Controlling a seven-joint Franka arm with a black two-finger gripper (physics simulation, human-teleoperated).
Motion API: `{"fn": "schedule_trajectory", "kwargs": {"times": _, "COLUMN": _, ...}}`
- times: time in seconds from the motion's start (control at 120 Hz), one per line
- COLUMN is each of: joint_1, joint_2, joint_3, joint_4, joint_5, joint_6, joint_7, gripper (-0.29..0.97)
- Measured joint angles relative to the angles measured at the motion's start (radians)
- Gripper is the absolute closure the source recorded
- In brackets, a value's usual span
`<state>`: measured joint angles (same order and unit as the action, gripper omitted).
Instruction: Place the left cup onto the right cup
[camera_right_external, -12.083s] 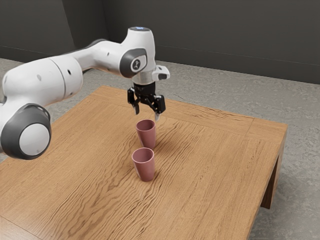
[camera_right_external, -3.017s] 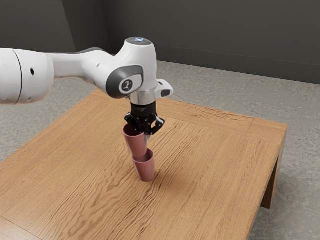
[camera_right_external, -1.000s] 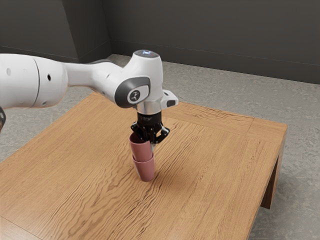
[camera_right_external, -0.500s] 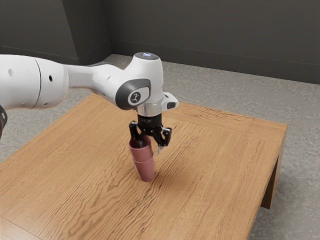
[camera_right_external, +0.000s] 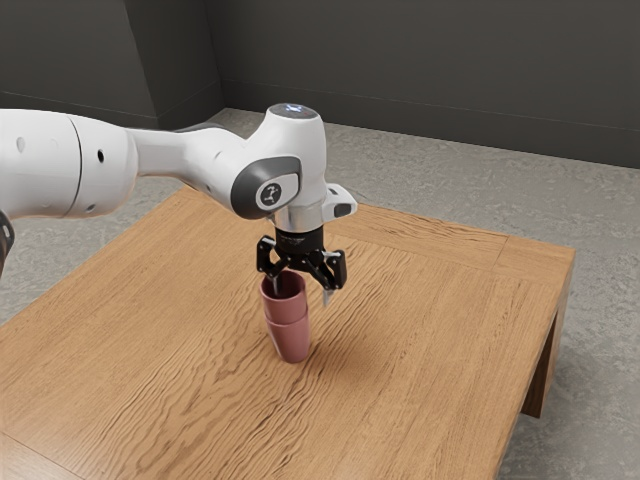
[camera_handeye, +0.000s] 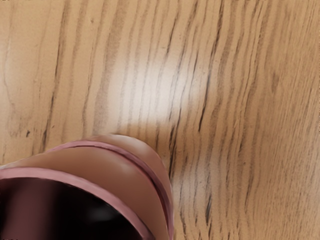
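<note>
arm (camera_right_external: 150, 165) reaches in from the exterior view's left | gripper (camera_right_external: 300, 278) points down; fingers spread wide either side of the upper pink cup's rim | upper pink cup (camera_right_external: 285, 300) upright; nested in lower pink cup (camera_right_external: 291, 342) | stack stands on wooden table (camera_right_external: 430, 330)

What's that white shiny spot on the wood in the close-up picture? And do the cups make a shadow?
Wrist view: the pale patch is light glaring off the table, just past the stacked cups. Exterior view: the cups cast only a faint, soft shadow at their foot, so the light looks even.
</note>
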<state>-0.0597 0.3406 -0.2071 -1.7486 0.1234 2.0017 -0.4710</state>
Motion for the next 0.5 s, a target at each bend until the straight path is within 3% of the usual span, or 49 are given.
{"fn": "schedule_trajectory", "kwargs": {"times": 0.5, "joint_1": 0.008, "joint_2": -0.058, "joint_3": 0.000, "joint_4": 0.009, "joint_5": 0.021, "joint_6": -0.014, "joint_7": 0.008, "gripper": 0.00}}
